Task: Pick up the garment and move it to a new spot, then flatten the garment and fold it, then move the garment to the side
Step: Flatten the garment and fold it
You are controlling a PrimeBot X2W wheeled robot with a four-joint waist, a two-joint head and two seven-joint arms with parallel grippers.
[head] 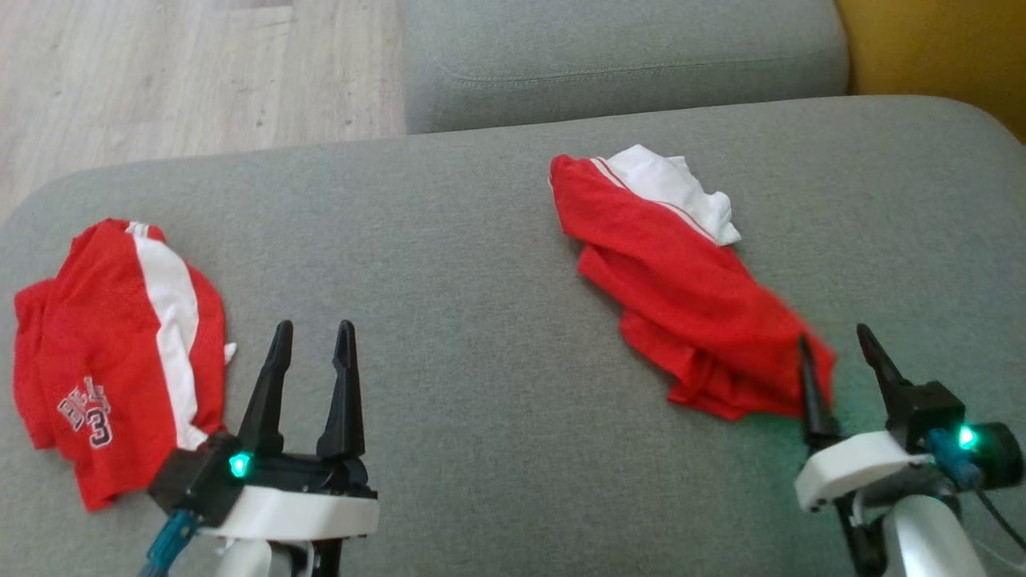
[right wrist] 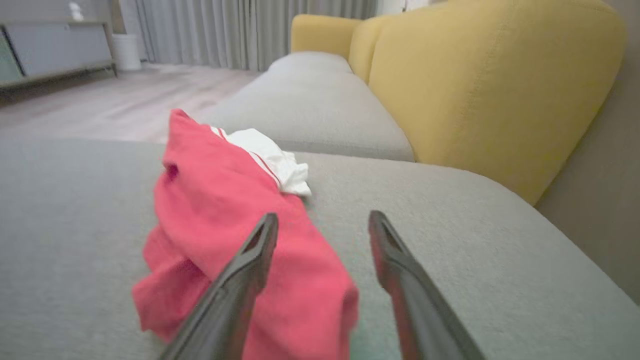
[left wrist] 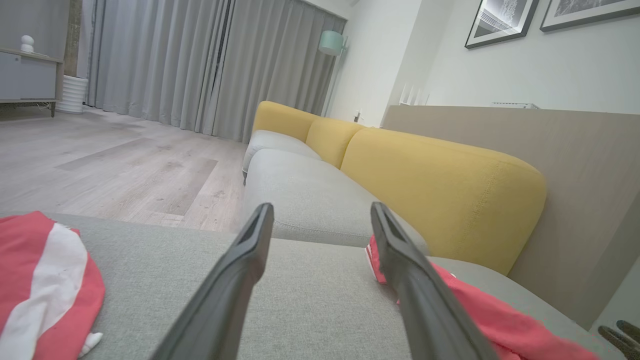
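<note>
1. Head view: the left gripper (head: 314,327) hovers low over the grey sofa seat (head: 481,320) with its jaws apart and nothing between them. Just to its left lies a red and white numbered garment (head: 120,353), roughly spread out. The right gripper (head: 834,335) is at the near end of the crumpled garment (head: 673,272), a red and white bundle on the right half of the seat. Its jaws are apart, and one finger crosses the bundle's near edge.

2. Left wrist view: the left gripper (left wrist: 321,207) points along the seat towards the yellow backrest (left wrist: 440,190), with a wide gap and bare fabric between its fingers. The numbered garment (left wrist: 45,290) lies off to one side. The crumpled garment (left wrist: 505,325) shows partly behind the other finger.

3. Right wrist view: the right gripper (right wrist: 323,216) stands open. The near corner of the crumpled garment (right wrist: 215,200) sits at the inner finger and partly in the gap, but nothing is clamped. The cloth is heaped and twisted, with its white part bunched at the far end.

4. Judgement: the crumpled garment rests on the seat in no grip, so this looks like the join between placing it and flattening it. The next move probably calls for both arms, each taking an edge or corner low against the seat. They would then draw those edges apart to open the heap before any fold.
</note>
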